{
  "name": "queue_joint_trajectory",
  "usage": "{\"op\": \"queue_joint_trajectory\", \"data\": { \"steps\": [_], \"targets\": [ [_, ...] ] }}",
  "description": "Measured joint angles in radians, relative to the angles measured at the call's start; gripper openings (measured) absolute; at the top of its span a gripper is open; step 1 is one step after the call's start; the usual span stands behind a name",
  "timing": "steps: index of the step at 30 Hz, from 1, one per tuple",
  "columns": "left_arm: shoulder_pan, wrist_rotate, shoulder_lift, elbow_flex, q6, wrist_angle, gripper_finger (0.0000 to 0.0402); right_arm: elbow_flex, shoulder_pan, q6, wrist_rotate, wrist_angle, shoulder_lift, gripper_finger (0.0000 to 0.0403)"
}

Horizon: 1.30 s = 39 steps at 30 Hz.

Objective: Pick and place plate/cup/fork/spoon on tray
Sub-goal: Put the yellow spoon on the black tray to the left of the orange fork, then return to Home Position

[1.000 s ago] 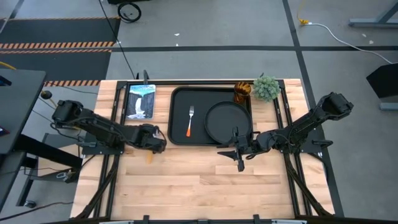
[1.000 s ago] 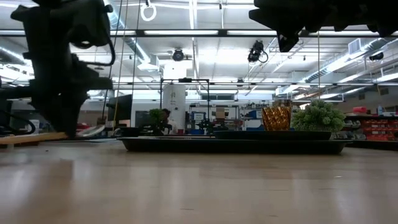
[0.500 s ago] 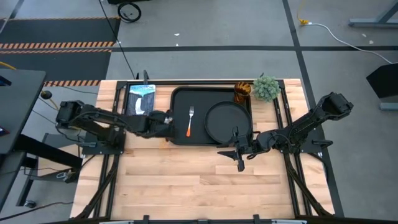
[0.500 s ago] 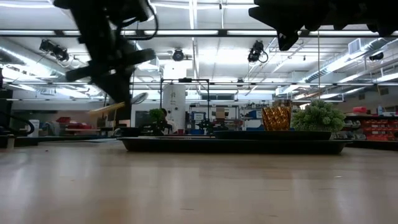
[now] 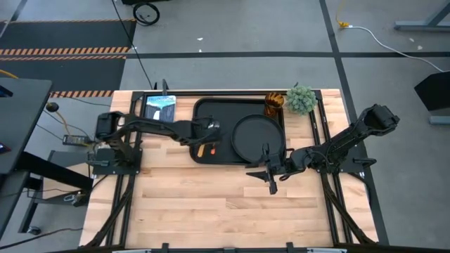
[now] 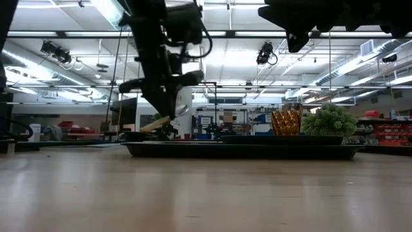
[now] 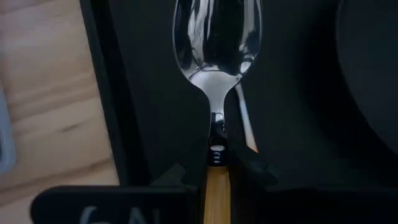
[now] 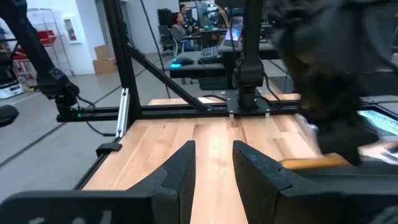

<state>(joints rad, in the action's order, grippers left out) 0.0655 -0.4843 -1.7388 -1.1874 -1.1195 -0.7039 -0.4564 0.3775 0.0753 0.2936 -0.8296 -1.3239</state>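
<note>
My left gripper [image 5: 204,133] hangs over the left part of the black tray [image 5: 202,107], shut on the spoon [image 7: 217,37], whose silver bowl sticks out ahead of the fingers. The fork lies in the tray under it; its shaft [image 7: 242,115] and orange handle [image 5: 211,148] show. The round black plate [image 5: 256,137] lies in the tray's right part. The amber cup [image 5: 273,105] stands at the tray's far right corner. My right gripper [image 5: 267,176] is open and empty, off the tray's near right corner. My left gripper pinches the spoon's orange handle [image 7: 216,183] between its two fingers, just behind the metal neck. The fingers come from the table's left and lie along the spoon. The spoon is lifted clear above the tray, tilted, its bowl [image 6: 182,110] higher than its handle end [image 6: 151,124].
A green bushy plant [image 5: 301,99] stands right of the cup. A picture card or tablet [image 5: 159,110] lies left of the tray. Bare wood [image 5: 225,204] stretches across the table's near half. Black frame rails run along both sides.
My left gripper has lifted the spoon off the table left of the tray and carried it up and toward the table's right and far edges, over the tray's left part above the fork. The spoon has come clear of the wood.
</note>
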Motion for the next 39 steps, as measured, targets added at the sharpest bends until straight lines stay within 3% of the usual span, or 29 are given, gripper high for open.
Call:
{"op": "queue_joint_trajectory", "data": {
  "steps": [15, 23, 31, 36, 39],
  "targets": [
    [0.175, 0.142, -0.163, -0.022, 0.069, 0.102, 0.0054, 0.000, 0.000, 0.000, -0.034, 0.000, 0.000, 0.0114],
    [0.176, 0.155, -0.175, -0.021, 0.067, 0.098, 0.0063, 0.000, 0.000, 0.001, -0.034, -0.004, 0.000, 0.0114],
    [0.162, 0.143, -0.171, -0.021, 0.116, 0.094, 0.0121, 0.004, 0.000, 0.015, -0.083, 0.030, 0.031, 0.0114],
    [0.140, 0.140, -0.145, -0.021, 0.173, 0.063, 0.0137, 0.089, -0.007, 0.026, -0.089, 0.000, 0.109, 0.0114],
    [0.121, 0.140, -0.119, -0.021, 0.214, 0.053, 0.0134, 0.167, -0.028, 0.057, -0.150, -0.074, 0.163, 0.0114]
  ]
}}
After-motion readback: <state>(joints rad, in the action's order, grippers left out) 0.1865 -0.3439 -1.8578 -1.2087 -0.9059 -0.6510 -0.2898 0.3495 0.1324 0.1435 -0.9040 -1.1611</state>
